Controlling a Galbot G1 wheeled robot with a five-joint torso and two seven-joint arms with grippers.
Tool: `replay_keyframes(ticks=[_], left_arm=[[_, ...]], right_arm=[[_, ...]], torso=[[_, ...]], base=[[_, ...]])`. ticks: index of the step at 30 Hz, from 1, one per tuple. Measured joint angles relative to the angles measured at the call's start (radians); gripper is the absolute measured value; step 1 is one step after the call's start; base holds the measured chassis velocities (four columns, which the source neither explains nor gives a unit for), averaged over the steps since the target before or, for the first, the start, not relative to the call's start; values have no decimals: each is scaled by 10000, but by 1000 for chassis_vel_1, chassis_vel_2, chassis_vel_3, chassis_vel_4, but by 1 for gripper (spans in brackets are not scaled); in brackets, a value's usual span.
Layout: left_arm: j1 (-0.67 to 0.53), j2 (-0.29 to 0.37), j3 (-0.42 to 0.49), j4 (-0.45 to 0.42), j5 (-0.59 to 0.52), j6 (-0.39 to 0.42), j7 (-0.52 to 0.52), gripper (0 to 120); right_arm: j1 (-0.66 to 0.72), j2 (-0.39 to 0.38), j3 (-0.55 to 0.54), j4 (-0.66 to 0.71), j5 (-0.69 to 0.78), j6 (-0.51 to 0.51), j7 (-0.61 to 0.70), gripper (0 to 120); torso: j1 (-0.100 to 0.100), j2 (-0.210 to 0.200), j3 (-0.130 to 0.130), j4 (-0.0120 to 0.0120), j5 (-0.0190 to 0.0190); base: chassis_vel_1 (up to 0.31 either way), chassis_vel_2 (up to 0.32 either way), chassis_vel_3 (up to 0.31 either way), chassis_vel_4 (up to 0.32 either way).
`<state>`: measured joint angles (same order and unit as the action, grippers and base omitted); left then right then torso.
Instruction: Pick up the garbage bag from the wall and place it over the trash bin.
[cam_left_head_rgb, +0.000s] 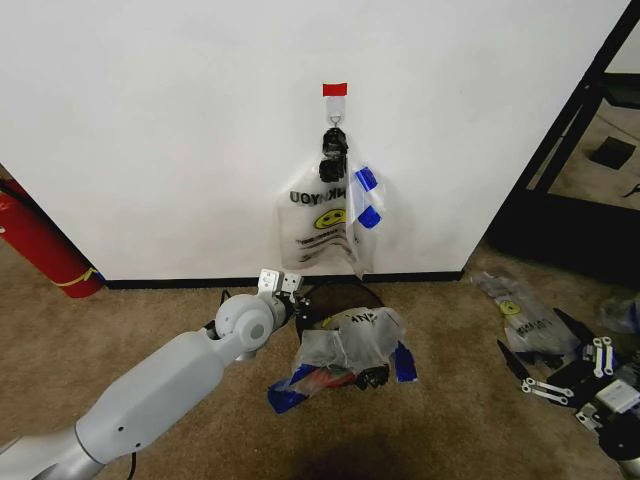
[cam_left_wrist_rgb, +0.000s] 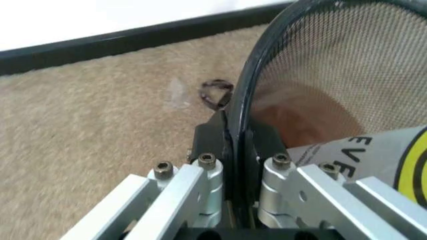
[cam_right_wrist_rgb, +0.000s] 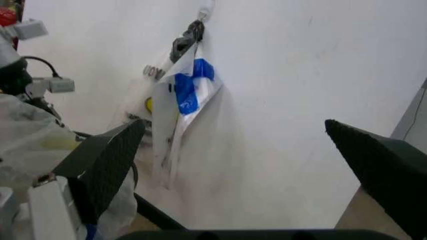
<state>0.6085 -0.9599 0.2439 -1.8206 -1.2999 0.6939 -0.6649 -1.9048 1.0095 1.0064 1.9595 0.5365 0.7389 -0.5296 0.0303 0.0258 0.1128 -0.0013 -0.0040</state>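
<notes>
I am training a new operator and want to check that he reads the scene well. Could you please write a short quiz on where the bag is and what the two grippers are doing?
1. True or false: the garbage bag hangs from the hook on the wall.
2. What are the fingers of the left gripper closed on? A: the rim of the trash bin. B: a bag handle. C: the fire extinguisher.
3. Fill in: the fingers of the right gripper, low at the robot's right, are ____ and hold nothing.

Key: 1 true; 2 A; 3 open.
</notes>
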Motion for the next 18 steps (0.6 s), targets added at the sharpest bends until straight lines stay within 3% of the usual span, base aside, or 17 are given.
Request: replay_keyframes(ticks=[4,8,11,14,18], left_arm=[[518,-31,-763,-418,-578,-165,-821,3],[2115,-94,-2329,-1399,-1208,-847,-1710,3],[2747,-218,-2890,-1711,-1331,-1099,-1945,3],[3876,-794,-3671,-2174,-1246,-1719,-2248,3],[4738,-1414,-4081,-2464,-812,-2230,-2332,3]], right_arm=[[71,-16,-90,-56,-37,1,71,100],[245,-54,-386,-167,-128,-151,367,100],[303,-93,-562,-197,-152,-288,557,100],[446,-208,-955,-215,-211,-649,1045,100],[578,-294,-1280,-215,-396,-911,1344,100]], torso=[[0,0,0,4,0],[0,0,-1,5,0],[0,0,-1,6,0],[0,1,-1,7,0],[-1,2,-1,2,3]], base=[[0,0,0,0],[0,0,0,0],[0,0,0,0],[0,0,0,0],[0,0,0,0]])
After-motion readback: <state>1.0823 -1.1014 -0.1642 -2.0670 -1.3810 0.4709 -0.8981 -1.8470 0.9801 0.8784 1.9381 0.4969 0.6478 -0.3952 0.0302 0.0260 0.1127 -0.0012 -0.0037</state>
